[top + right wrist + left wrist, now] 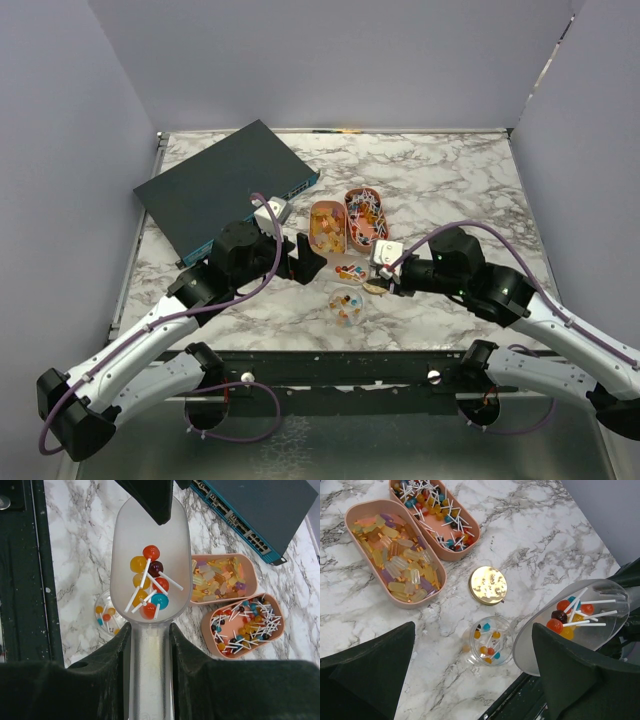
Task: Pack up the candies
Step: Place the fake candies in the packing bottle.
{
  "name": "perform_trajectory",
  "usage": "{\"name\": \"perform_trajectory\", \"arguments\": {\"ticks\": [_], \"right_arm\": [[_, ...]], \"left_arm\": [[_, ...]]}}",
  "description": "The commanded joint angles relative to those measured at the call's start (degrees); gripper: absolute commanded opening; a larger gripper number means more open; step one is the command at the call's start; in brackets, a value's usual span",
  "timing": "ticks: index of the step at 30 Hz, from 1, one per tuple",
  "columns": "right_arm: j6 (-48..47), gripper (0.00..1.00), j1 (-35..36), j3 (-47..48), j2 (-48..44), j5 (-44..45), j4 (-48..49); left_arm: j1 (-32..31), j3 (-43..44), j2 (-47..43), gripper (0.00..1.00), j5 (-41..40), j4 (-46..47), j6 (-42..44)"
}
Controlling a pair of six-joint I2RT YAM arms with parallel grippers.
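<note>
right gripper (148,637): clamped on the handle of a clear scoop (145,527), one finger each side; the grip looked square.
scoop load: a small heap of lollipop candies (148,585) sat in the back half of the bowl with sticks crossed. Bowl looked close to level and was held above the table (450,190).
jar (490,641): small, clear, lidless, upright on the marble, with a few lollipops inside. From the right wrist it showed at the bowl's left edge, not under the lip.
left gripper (472,635): jaws wide apart, holding nothing, hovering with the jar below and between its fingers. Its right finger was just beside the scoop's front end.
gold lid (488,585): flat on the table just beyond the jar, not touching it.
yellow tray (370,521): oval, peach, full of yellow-orange ice-lolly shapes plus a few purple.
lollipop tray (434,529): same shape, alongside the yellow one, holding mixed colours on white sticks.
network switch (225,185): dark box, far left, not involved.
step (my read): pour the load into the jar. Packing looked early, jar mostly empty.
how to do it well: get the lip over the jar mouth before tilting, since the lip looked wider than the mouth. Tilt slowly so sweets slide a few at a time. Crossed sticks could bridge the opening, so a small shake beats a steep tip. The left gripper could close on the jar so it can't skid or topple.
risk: strays scattering across the marble.
</note>
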Motion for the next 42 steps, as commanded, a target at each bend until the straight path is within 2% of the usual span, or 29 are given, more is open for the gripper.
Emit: {"name": "perform_trajectory", "arguments": {"ticks": [1, 7, 18, 30, 42], "right_arm": [[0.9, 0.01, 0.5, 0.3, -1.7, -3.5, 3.1], [0.8, 0.01, 0.5, -0.9, -1.9, -1.2, 0.4], [0.8, 0.01, 0.5, -0.7, 0.4, 4.0, -11.3], [-1.3, 0.00, 0.5, 3.9, 5.9, 6.5, -26.1], [-0.8, 0.00, 1.0, 8.7, 12.4, 9.9, -32.7]], "left_arm": [[0.3, 0.1, -0.4, 0.99, -1.3, -1.3, 0.7], [0.3, 0.3, -1.2, 0.99, -0.9, -1.5, 0.9], [0.3, 0.8, -4.6, 0.99, 0.4, -2.1, 2.8], [0.3, 3.3, -7.1, 0.99, -3.4, -4.6, 8.4], [0.3, 1.4, -9.2, 0.99, -9.2, -4.7, 11.4]]}}
